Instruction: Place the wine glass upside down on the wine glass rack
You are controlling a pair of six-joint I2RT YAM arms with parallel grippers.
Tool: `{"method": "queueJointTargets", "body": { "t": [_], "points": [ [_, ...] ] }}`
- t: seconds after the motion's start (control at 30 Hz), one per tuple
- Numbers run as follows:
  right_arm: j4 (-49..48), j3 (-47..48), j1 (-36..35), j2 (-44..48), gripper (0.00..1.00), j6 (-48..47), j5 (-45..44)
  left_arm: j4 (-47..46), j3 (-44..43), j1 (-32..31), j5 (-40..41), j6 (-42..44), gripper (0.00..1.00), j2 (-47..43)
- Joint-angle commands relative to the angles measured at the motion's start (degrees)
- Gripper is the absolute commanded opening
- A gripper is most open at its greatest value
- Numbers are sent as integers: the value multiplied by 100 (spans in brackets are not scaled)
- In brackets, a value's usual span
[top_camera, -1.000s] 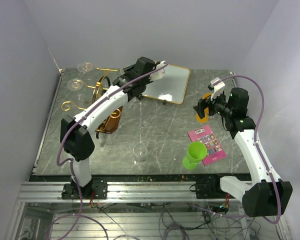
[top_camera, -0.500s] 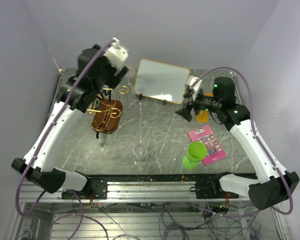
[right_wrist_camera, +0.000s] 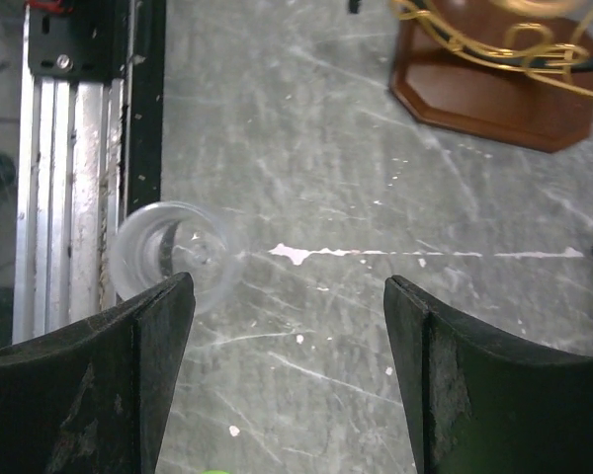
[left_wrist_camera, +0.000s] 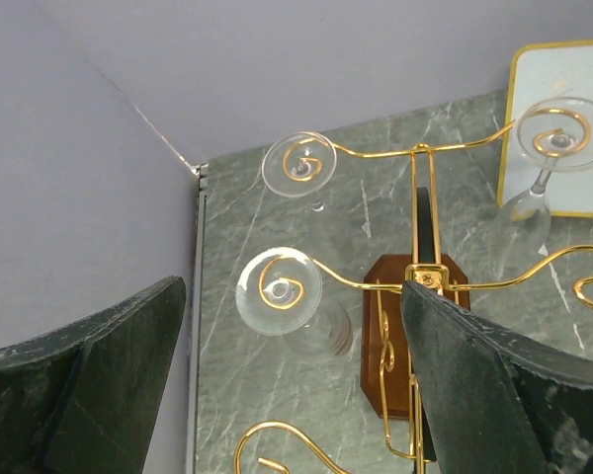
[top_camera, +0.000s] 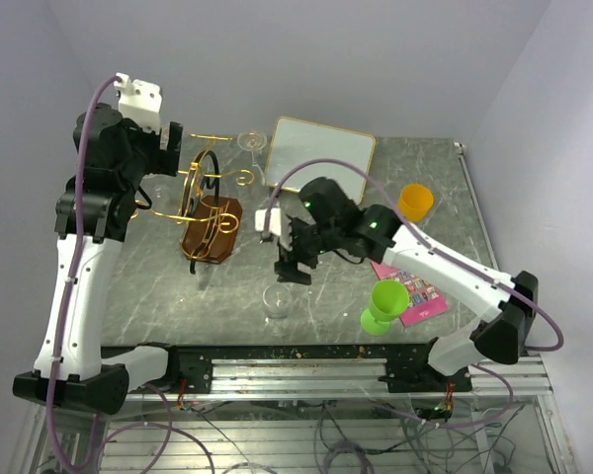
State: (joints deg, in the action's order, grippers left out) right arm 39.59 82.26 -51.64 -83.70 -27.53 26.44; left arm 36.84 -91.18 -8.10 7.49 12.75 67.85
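Wine glass (top_camera: 277, 301) stands upright nr the table's front edge, just under the right gripper (right_wrist_camera: 287, 296) and off to one side. In the wrist view its bowl sits by one fingertip, not btwn the two. That gripper's fingers are spread wide w/ nothing held, prob b/c it's lining up for a grab not yet made. Green cup (top_camera: 385, 301) is well apart on its other side.

Farther out, ahead of it, is the wine glass rack (top_camera: 206, 202). Left gripper (left_wrist_camera: 292, 296) hangs high over the rack, fingers also apart & empty, prob parked clear. Three hung glasses (left_wrist_camera: 279, 290) hang bowl-down, feet caught in the wire scrolls; that's the pose needed. An empty scroll (left_wrist_camera: 277, 434) looks free. White board (top_camera: 321, 158) lies beyond.
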Motion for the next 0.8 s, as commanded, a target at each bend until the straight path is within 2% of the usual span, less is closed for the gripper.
{"method": "queueJointTargets", "body": {
  "t": [0.0,0.17,0.3,0.57,0.77],
  "points": [
    [568,400,-544,-315,77,-349,-568,-219,34,159,-301,-229,100,-133],
    [938,611,-994,-735,75,-565,-1119,-296,-6,195,-388,-225,100,-80],
    [1399,923,-1229,-1182,66,-696,-1540,-359,3,196,-488,-208,99,-62],
    [2036,1397,-1343,-1640,31,-903,-1551,-361,154,203,-740,-152,99,-104],
    [2177,1505,-1346,-1724,13,-956,-1435,-349,205,203,-777,-87,99,-150]
  ]
}}
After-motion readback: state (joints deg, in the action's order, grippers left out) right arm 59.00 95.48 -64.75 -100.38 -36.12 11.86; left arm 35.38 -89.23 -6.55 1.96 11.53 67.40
